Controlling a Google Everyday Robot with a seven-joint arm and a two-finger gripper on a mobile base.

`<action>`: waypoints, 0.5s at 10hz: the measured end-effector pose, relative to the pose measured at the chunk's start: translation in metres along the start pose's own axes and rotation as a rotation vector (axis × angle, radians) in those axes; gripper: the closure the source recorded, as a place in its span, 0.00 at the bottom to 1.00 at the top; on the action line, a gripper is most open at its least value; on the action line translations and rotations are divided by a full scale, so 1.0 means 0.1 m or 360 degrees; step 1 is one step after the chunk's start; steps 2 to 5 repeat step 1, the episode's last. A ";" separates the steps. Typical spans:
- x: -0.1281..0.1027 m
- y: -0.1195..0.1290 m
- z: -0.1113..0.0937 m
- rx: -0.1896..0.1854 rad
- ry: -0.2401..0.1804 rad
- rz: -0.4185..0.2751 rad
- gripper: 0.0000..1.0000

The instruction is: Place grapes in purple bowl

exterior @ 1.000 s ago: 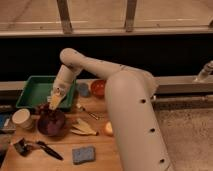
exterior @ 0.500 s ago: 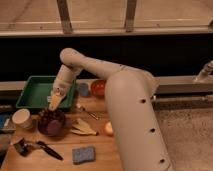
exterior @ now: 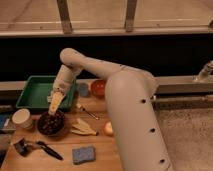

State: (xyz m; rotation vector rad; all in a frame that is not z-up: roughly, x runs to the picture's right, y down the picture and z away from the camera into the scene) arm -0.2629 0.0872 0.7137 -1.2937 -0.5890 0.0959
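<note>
My claw (exterior: 56,103) hung just above the far rim of the purple bowl (exterior: 51,123), its pale fingers pointing down; whether they were parted or closed, and whether they gripped anything, could not be told. The grapes (exterior: 50,121) lay inside the purple bowl as a dark lumpy heap, filling most of its hollow. No writing or brand mark could be read on anything.

The purple bowl sat on the wooden bench (exterior: 95,142), toward its left side. Directly behind the bowl stood a green tray (exterior: 35,92), my arm crossing over its right edge. Left of the bowl, just beside it, stood a cream cup (exterior: 22,119). Right of the bowl lay yellow banana-like pieces (exterior: 82,128) and, farther right, a round pale fruit (exterior: 108,128). Behind and to the right of the bowl were an orange bowl (exterior: 98,88) and a thin utensil (exterior: 88,112). In front of the bowl lay a black-handled tool (exterior: 37,148) and a blue sponge (exterior: 83,154). Open wood showed between the bowl and the sponge. My white arm body (exterior: 132,120) closed off the bench's right side.
</note>
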 end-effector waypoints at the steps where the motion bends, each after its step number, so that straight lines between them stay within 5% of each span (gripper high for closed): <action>1: 0.00 0.00 0.00 0.0000 0.0000 0.0000 0.20; 5: 0.00 0.00 0.00 0.0000 0.0000 0.0000 0.20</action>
